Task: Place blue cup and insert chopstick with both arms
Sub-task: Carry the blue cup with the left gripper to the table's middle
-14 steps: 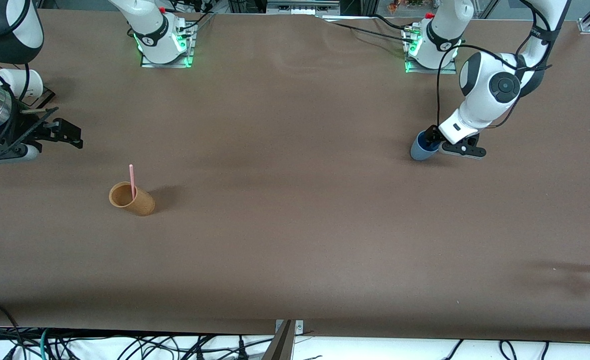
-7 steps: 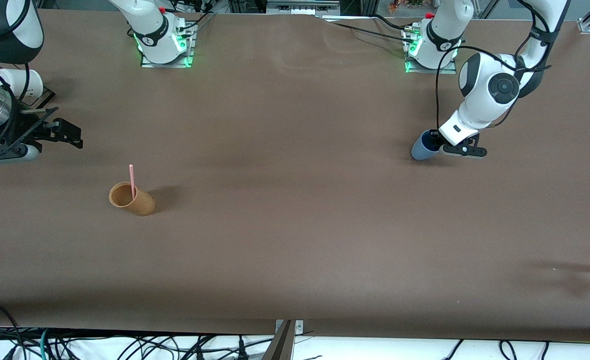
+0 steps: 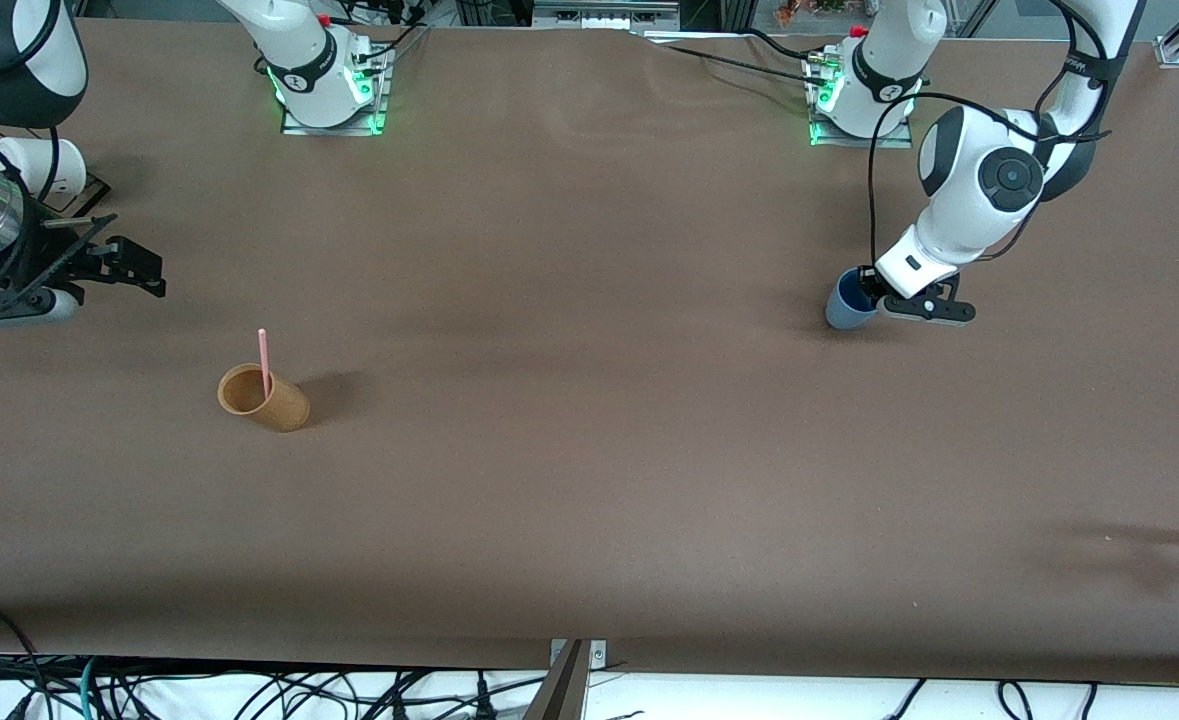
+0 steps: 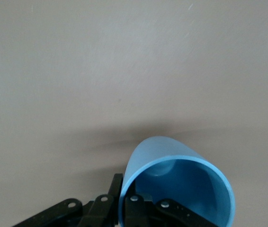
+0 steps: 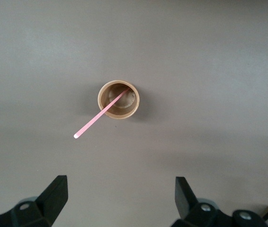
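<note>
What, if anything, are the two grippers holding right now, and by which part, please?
The left gripper holds the blue cup by its rim, one finger inside and one outside the wall. The right gripper, jaws open, holds nothing.

Evenly lit from overhead, no glare on the matte brown table [image 3: 589, 450]. Soft, short shadows beside the brown cup [image 3: 264, 397] and under the blue cup [image 4: 176, 184]. Green glow at both arm bases. Sharp in front view; faint streaky blur in left wrist view.
</note>
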Motion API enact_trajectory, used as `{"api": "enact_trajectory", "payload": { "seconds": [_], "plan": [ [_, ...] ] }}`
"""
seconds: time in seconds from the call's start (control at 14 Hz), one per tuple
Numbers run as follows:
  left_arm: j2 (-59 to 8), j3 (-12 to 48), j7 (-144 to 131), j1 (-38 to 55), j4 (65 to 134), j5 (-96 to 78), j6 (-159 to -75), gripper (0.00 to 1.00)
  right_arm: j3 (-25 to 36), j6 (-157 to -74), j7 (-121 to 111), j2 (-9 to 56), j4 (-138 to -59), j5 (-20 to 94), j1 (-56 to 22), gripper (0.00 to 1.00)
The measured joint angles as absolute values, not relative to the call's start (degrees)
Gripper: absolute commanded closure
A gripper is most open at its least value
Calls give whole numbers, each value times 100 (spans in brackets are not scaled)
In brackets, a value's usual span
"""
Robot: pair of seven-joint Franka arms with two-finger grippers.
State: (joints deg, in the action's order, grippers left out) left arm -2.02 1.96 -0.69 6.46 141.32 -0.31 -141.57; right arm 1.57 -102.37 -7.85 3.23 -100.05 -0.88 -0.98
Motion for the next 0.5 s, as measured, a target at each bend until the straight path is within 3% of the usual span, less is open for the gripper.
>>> {"api": "enact_trajectory", "payload": {
  "seconds": [0.29,0.5],
  "plan": [
    [-286,216,-342,1188,13019,-337,-13317,100,157,-10234,-785,326,-10005,-88,-98,0],
    [-760,238,-1230,1834,11803,-373,-12528,100,158,-10234,-785,329,-10004,-88,-98,0]
  ]
}}
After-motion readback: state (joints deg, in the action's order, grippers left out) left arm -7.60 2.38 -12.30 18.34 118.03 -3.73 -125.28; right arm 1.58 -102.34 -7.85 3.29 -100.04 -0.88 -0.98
